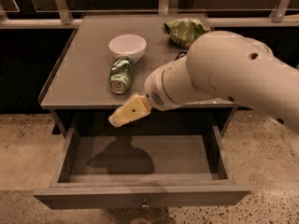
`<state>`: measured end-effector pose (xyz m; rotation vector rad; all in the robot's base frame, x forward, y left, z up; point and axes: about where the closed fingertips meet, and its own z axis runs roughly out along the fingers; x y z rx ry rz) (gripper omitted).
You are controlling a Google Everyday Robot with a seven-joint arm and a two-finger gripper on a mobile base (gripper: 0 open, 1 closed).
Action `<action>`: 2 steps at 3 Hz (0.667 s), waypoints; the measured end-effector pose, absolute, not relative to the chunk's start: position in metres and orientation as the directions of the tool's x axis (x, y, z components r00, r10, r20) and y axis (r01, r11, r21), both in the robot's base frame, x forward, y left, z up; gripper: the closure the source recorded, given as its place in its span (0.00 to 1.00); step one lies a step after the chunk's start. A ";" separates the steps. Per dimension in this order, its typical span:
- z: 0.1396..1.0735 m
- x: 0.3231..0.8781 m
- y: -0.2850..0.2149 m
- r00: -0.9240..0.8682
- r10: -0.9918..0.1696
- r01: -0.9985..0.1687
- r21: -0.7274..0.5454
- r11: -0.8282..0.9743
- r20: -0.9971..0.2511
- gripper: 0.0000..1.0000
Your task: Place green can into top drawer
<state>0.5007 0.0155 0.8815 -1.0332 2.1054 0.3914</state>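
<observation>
Camera view showed the grey wooden surface (88, 64), with my bulky white arm (224, 73) across its front right. Below, the wide shallow grey top drawer (140, 194) stood open. A wrinkly green snack bag (186, 30) lay at the back. A round white bowl (127, 45) sat just behind the small shiny green can (121, 74), which lay on its side. My yellowish hand (128, 112) hung over the drawer, near the can; open or closed, I could not tell.
</observation>
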 end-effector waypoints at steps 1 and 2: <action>0.878 0.503 0.012 -0.421 -0.505 -0.746 -0.029 0.665 -0.753 0.00; 0.876 0.522 0.017 -0.424 -0.460 -0.723 -0.015 0.691 -0.780 0.00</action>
